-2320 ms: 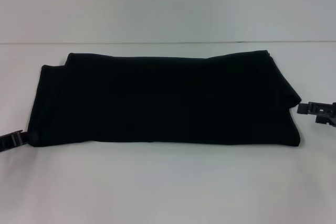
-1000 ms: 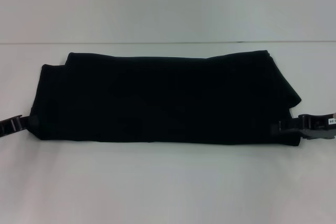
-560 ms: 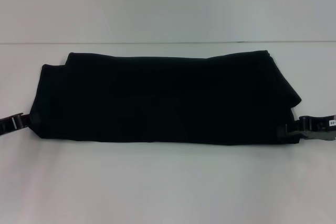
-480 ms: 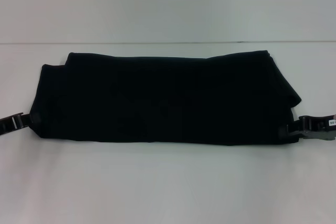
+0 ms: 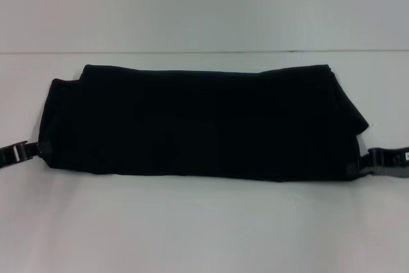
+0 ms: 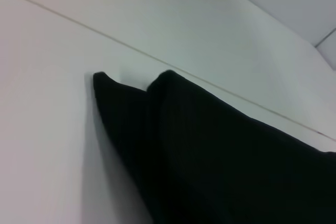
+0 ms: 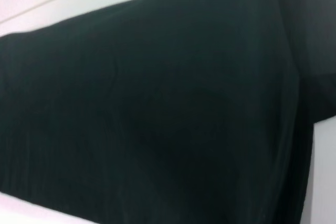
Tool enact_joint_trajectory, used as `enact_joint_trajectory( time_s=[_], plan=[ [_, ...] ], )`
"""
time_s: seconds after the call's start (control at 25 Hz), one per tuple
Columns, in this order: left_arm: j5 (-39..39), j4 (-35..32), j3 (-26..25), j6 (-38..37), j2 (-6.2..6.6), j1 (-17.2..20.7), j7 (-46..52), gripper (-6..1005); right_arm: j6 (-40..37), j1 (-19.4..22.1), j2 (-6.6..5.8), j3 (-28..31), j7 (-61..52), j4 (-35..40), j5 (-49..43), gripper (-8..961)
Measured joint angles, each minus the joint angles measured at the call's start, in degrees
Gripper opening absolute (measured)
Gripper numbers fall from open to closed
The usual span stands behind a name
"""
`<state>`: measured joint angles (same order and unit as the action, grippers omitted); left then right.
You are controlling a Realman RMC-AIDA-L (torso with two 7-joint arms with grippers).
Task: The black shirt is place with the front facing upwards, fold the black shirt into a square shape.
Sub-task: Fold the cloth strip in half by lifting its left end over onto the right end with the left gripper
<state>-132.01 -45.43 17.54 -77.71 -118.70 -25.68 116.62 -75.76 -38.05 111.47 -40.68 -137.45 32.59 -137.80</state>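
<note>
Head view: the black shirt point(image 5: 198, 123) is laid as a long folded band across the white table point(image 5: 204, 222), plain side up, no lettering visible. Left gripper point(image 5: 25, 151) is seen at the band's near-left corner, right gripper point(image 5: 364, 164) at its near-right corner, both touching fabric. Compared w/ a couple of secs ago, the right gripper has been brought in from beside the cloth, and the near-left corner has been lifted slightly. Jaws are nearly closed on both. Judged: corners are being taken for the next fold toward a square.
</note>
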Motion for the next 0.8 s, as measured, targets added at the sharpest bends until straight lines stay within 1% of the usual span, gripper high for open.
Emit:
enact_joint_trajectory(
  time_s=[0.16,0.32,0.4,0.56,0.8],
  plan=[
    [-0.75,-0.36,-3.01,-5.3,0.56,1.08,-0.1,44,-3.65,2.02,0.0,0.38,0.58,0.86,0.05,16],
    [-3.46,-0.86,-5.18,-10.74,0.66,1.99,-0.32,47,-6.94,4.52,0.56,0.33,0.87,2.74,0.01,16],
    [-4.21,-0.98,-6.08,-13.0,0.48,2.9,-0.53,48,-7.85,5.66,0.76,0.44,1.12,3.08,0.25,15],
    [-4.1,-0.84,-7.86,-13.13,0.1,4.13,-1.87,51,-8.37,7.12,0.89,1.32,1.95,3.5,1.54,15],
    [-4.06,-0.66,-8.14,-12.75,0.16,3.38,-2.02,55,-11.78,7.35,0.66,5.71,4.55,3.7,2.27,16]
  ],
)
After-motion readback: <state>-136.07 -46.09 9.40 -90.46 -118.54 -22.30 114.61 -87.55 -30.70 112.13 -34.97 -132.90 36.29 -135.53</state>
